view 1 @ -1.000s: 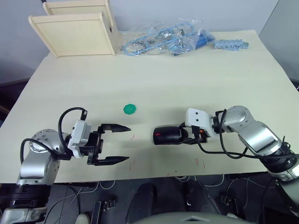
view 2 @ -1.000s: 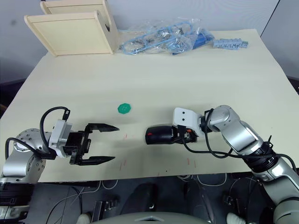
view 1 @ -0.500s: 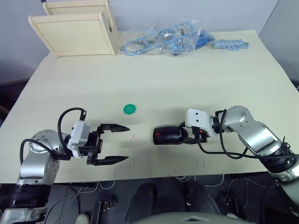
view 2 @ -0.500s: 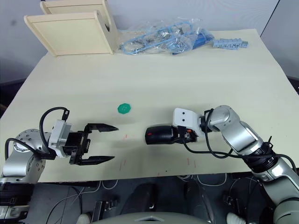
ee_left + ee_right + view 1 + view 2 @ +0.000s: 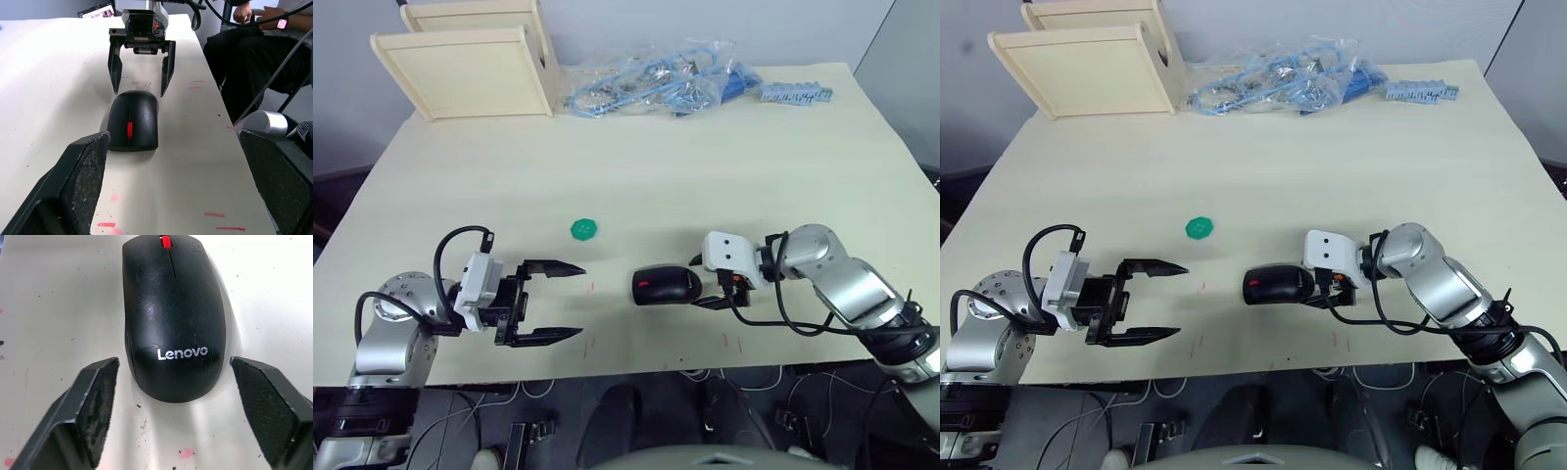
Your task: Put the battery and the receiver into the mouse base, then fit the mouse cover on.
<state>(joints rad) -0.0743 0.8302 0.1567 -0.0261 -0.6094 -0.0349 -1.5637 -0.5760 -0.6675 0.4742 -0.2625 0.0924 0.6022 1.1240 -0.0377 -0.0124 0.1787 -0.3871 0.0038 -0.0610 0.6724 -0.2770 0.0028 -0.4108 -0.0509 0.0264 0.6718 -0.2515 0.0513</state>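
Note:
The black mouse base (image 5: 651, 285) with its red wheel lies flat on the table, front end toward my left gripper. The glossy mouse cover (image 5: 176, 347) with a white logo sits on its back, closed over it. The battery and the receiver are hidden. My right gripper (image 5: 703, 283) is open at the mouse's rear, one finger on each side, not touching it. The left wrist view shows the mouse base (image 5: 133, 120) with the right gripper (image 5: 139, 92) behind it. My left gripper (image 5: 582, 303) is open and empty, a short way left of the mouse.
A green disc (image 5: 585, 229) lies behind the left gripper. Wooden boxes (image 5: 470, 69), bags of blue cables (image 5: 656, 88) and a blue-grey strip (image 5: 796, 94) line the far edge. The table's front edge is close. A seated person (image 5: 254, 44) is beside the table.
My right gripper has opened and let go of the mouse, which now rests on the table. The left gripper has not moved.

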